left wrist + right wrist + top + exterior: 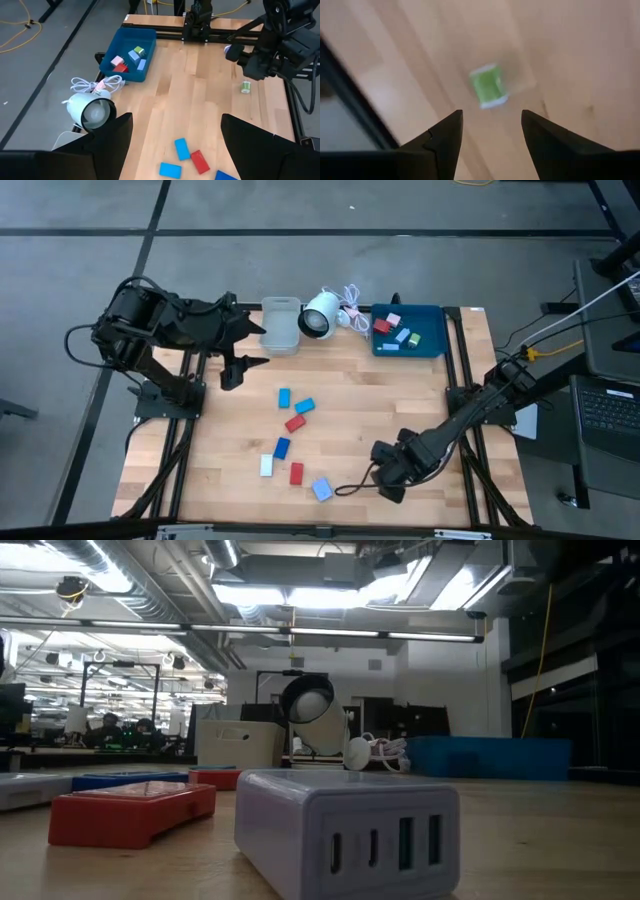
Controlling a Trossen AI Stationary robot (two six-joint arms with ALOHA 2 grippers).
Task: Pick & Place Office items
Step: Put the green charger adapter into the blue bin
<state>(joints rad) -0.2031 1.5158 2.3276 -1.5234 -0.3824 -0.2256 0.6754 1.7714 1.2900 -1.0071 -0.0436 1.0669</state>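
Note:
Several small office items lie on the wooden table: blue blocks (284, 396) (304, 407), red blocks (295, 423) (296, 473), a white one (266, 466) and a light-blue one (321, 489). A tiny green piece (487, 86) lies flat on the table's near right. My right gripper (491, 117) hangs just above it, pointing down, open; its fingers stand apart from the piece. The arm hides the green piece in the high view. My left gripper (176, 120) is open and held high at the far left, near the grey bin (281, 325).
A blue tray (408, 330) at the far right holds several small pieces. A white round black-faced object (318, 315) with a coiled cord lies between bin and tray. Close to the low camera stand a pale charger block (345, 830) and a red block (130, 810).

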